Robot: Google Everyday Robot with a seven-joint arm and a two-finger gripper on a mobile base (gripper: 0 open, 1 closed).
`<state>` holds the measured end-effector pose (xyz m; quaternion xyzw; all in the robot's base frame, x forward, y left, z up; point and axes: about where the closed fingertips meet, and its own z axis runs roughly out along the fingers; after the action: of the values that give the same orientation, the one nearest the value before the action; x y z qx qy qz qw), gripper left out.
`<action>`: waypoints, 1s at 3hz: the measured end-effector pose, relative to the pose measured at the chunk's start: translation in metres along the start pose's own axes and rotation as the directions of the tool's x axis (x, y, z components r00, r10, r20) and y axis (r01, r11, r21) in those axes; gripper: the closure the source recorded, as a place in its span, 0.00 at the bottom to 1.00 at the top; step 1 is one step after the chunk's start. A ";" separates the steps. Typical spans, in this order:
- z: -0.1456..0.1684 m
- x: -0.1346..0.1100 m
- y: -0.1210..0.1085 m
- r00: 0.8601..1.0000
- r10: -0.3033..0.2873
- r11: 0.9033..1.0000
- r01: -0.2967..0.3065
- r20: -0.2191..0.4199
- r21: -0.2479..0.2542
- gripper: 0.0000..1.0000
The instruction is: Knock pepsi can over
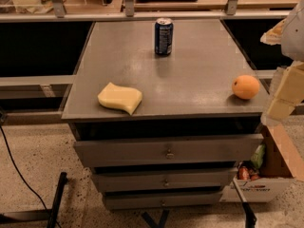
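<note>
The pepsi can (163, 36) is dark blue with a silver top rim. It stands upright near the far middle of the grey cabinet top (190, 80). My gripper (281, 101) shows as pale blocky parts at the right edge of the view, beside the cabinet's right front corner. It is far from the can, to the can's right and nearer the camera. It touches nothing that I can see.
A yellow sponge (120, 98) lies near the front left of the top. An orange (245, 87) sits at the front right edge, close to my gripper. Three drawers (167, 152) stand slightly open below. A cardboard box (266, 175) sits on the floor at the right. A railing (142, 14) runs behind.
</note>
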<state>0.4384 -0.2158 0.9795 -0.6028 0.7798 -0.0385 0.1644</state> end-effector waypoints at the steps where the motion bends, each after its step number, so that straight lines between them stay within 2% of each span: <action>1: 0.000 0.000 0.000 1.000 0.000 1.000 0.000 0.000 0.000 0.00; 2: 0.011 -0.002 -0.026 1.000 -0.006 1.000 0.005 0.010 0.009 0.00; 3: 0.029 -0.005 -0.076 0.999 -0.026 1.000 0.026 0.023 0.016 0.00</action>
<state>0.5191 -0.2272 0.9726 -0.6121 0.7695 -0.0397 0.1778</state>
